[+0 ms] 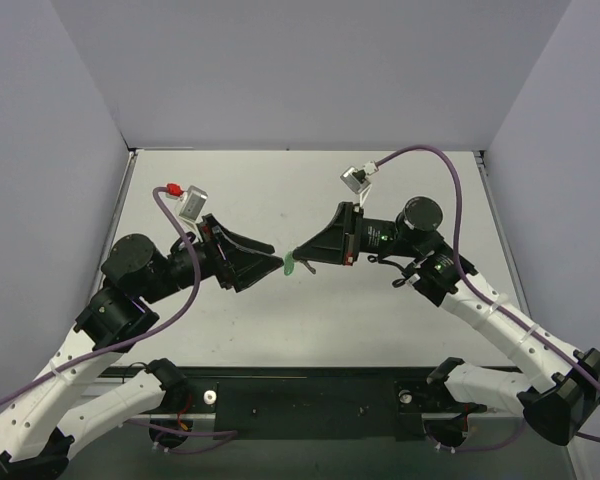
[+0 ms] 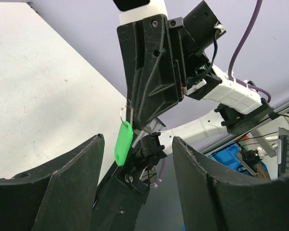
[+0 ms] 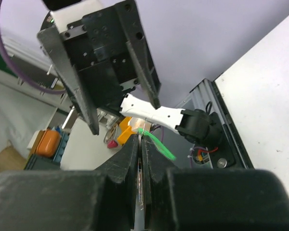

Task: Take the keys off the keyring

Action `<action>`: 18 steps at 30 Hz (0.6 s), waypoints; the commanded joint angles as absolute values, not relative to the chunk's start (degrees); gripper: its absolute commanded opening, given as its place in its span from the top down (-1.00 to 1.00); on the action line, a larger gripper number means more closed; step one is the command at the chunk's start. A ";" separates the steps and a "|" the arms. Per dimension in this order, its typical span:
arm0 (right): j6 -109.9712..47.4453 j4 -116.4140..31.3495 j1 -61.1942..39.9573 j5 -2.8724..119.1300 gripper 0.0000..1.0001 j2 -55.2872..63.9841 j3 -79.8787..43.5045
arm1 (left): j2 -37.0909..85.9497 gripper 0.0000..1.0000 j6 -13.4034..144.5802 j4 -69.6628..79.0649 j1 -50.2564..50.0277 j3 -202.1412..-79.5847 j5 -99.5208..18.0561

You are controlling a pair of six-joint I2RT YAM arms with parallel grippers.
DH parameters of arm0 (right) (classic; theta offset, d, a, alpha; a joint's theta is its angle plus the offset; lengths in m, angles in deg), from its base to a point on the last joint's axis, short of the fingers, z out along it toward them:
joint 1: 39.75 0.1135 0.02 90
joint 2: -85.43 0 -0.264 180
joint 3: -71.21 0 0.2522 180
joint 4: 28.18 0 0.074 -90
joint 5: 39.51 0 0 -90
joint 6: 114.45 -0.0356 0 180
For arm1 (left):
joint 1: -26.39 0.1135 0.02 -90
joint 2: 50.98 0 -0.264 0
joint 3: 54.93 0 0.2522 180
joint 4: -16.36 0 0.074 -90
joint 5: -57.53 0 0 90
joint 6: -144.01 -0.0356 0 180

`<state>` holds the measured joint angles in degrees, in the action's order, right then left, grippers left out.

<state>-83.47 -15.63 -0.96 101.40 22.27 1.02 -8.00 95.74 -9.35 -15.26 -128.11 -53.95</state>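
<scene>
My right gripper (image 1: 300, 254) is shut on the thin silver-grey key (image 3: 141, 185), whose edge shows between the closed fingers (image 3: 130, 154) in the right wrist view. The bright green keyring tag (image 1: 291, 266) hangs from the fingertips by its small ring, above the table. It also shows in the left wrist view (image 2: 124, 143) and the right wrist view (image 3: 160, 144). My left gripper (image 1: 273, 262) faces the right one, tip to tip, with its jaws wide open and empty. In the left wrist view the tag hangs just beyond the left finger (image 2: 82, 173), apart from it.
The white table (image 1: 310, 320) lies under both grippers, with grey walls on three sides. The black base rail (image 1: 310, 400) runs along the near edge. Purple cables (image 1: 450, 170) loop over the arms.
</scene>
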 commanded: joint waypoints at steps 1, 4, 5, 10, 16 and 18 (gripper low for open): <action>-84.48 -7.31 -0.02 107.61 1.00 23.64 -1.43 | -8.79 -0.36 98.56 -3.29 -15.45 -128.19 -55.50; -82.64 -9.93 0.07 108.93 1.00 23.64 -2.76 | -8.70 -0.36 99.10 -2.41 -15.36 -128.46 -55.68; -82.20 -10.73 0.16 109.11 1.00 23.64 -3.37 | -8.70 -0.36 99.27 -2.06 -15.36 -128.46 -55.76; -81.05 -12.41 0.77 109.29 1.00 22.94 -4.69 | -7.39 -0.26 100.50 -0.04 -15.36 -127.93 -57.34; -80.44 -13.46 1.30 109.46 1.00 22.24 -5.83 | -6.85 -0.11 102.08 4.00 -15.45 -126.18 -58.75; -79.91 -14.16 1.30 109.55 1.00 22.24 -6.18 | -6.77 -0.08 102.26 4.53 -15.54 -126.00 -59.01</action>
<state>-81.99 -15.76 0.85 107.83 22.16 -3.02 -6.60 101.01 -1.11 -15.26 -126.14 -57.33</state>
